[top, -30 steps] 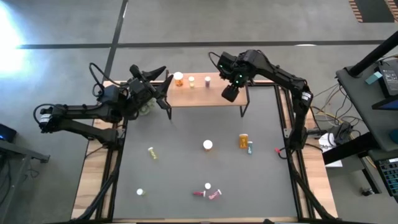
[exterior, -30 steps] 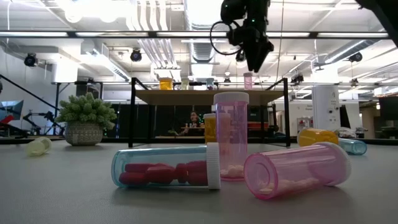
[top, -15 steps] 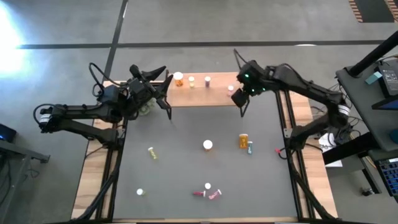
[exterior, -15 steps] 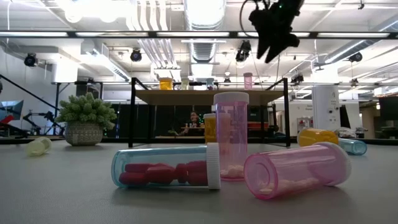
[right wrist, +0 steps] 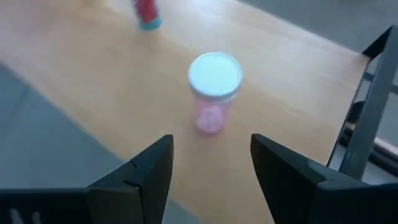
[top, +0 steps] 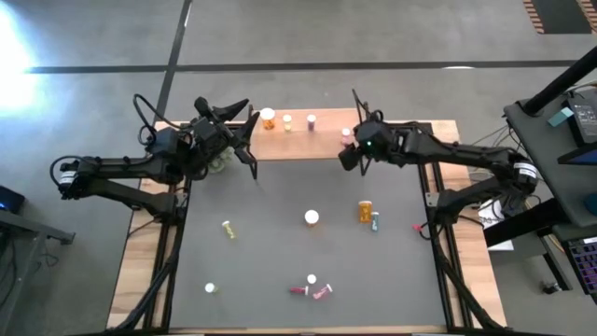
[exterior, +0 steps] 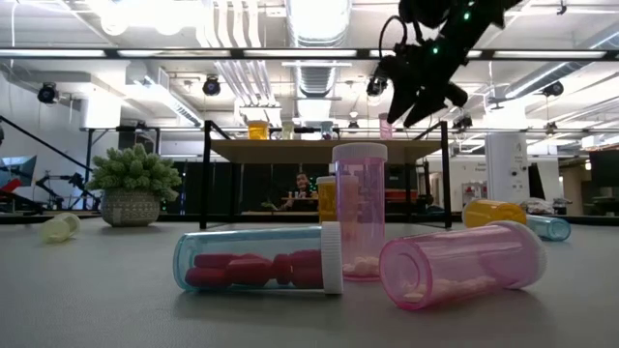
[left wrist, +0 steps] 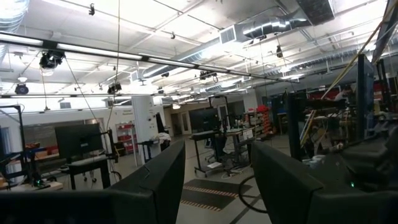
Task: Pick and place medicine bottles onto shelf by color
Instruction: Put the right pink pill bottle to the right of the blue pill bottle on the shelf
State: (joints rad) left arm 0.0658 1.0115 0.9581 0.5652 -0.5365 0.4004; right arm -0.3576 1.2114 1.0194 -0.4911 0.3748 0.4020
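between placements, by the look of it: pink bottle [right wrist: 214,92] upright on the shelf [top: 322,142] near its right end, apart from the right gripper [top: 351,157], whose fingers stand spread and hold nothing. in the right wrist view, bottle seen ahead of and between the two dark fingers [right wrist: 146,168], clear of both. in the high view, gripper just at 5 o'clock of that bottle, at the shelf's near edge. next move, most likely: stay at the shelf's right end, by the pink bottle. on the shelf toward 9 o'clock of the pink one, three more bottles in a row [top: 287,120], orange one at the left. left gripper [top: 244,138] waiting at the shelf's left end beside the green plant [top: 218,161], fingers apart and pointing out into the room, nothing between them.
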